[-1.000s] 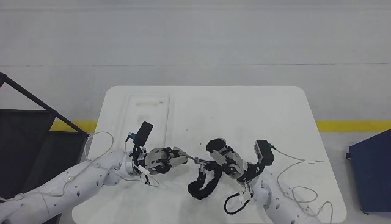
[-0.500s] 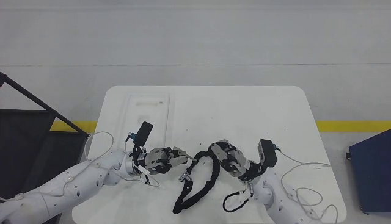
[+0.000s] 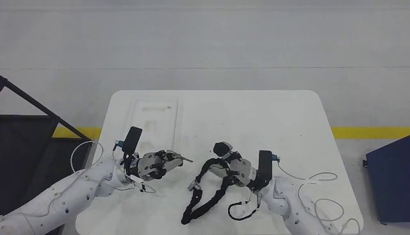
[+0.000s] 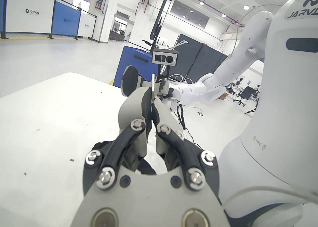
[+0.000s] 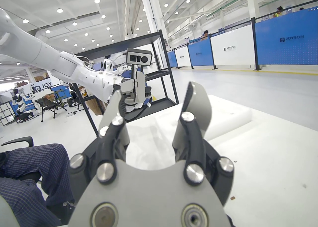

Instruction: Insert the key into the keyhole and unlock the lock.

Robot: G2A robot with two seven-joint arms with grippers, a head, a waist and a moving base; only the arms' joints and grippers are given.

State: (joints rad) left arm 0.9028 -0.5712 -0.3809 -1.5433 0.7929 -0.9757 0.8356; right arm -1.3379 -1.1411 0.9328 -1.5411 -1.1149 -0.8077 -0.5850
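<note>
Your left gripper (image 3: 168, 162) has its fingers (image 4: 134, 106) clamped on the key (image 4: 153, 84). The blade points toward the lock (image 3: 206, 200) but is apart from it. The lock lies on the counter (image 3: 275, 120), its black chain strung out in a long, narrow loop between the two arms, with a pale metal end near its middle. Your right gripper (image 5: 154, 94) is just beside the chain's upper end, fingers (image 5: 198, 104) wide apart and holding nothing. The chain looks looped, so the lock may well be closed; the keyhole is too small to make out. If it is not open, you'd need to grip the lock body with the right fingers, then line the key up with the keyhole.
</note>
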